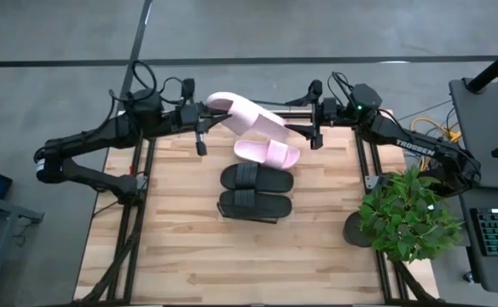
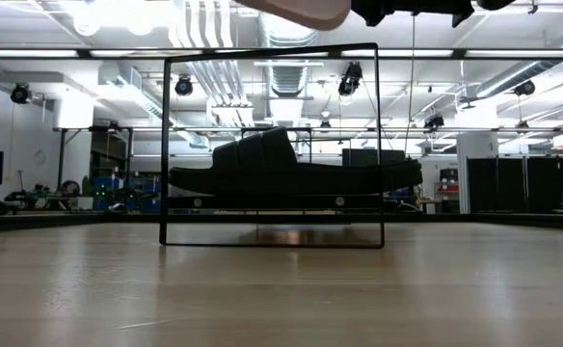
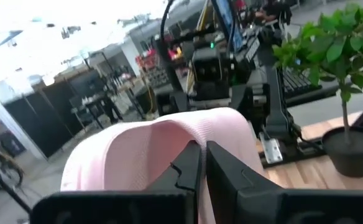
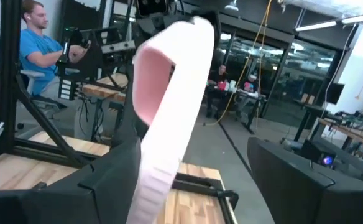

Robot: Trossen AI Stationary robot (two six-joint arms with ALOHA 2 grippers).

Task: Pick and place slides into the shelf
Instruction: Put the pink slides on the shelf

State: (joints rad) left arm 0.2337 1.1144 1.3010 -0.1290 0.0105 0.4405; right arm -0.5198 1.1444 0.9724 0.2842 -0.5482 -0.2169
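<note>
A pale pink slide (image 1: 247, 116) hangs tilted above the table's far middle, between my two grippers. My left gripper (image 1: 208, 115) is shut on its left end. My right gripper (image 1: 304, 124) is open, its fingers on either side of the slide's right end (image 4: 169, 124). Another pink slide (image 1: 268, 153) and two black slides (image 1: 257, 179) (image 1: 253, 206) lie in a row below, toward the near side. In the low view the black slides (image 2: 281, 173) rest soles down on a tier of the wire-framed shelf (image 2: 166, 145). My left gripper pinches the pink slide's nearest end (image 3: 188, 140) between its two shut fingers, coming level from the table's left. The fingers hide whether that part is the sole or the strap. The slide is lifted clear and reaches away toward the right arm. My right gripper: I cannot tell whether one of its fingers (image 4: 110, 180) touches the slide.
A potted plant (image 1: 407, 213) stands at the table's right edge, near my right arm. A seated person in a blue shirt (image 4: 38, 43) shows beyond the table. Bare wood (image 1: 232, 264) lies toward the near edge.
</note>
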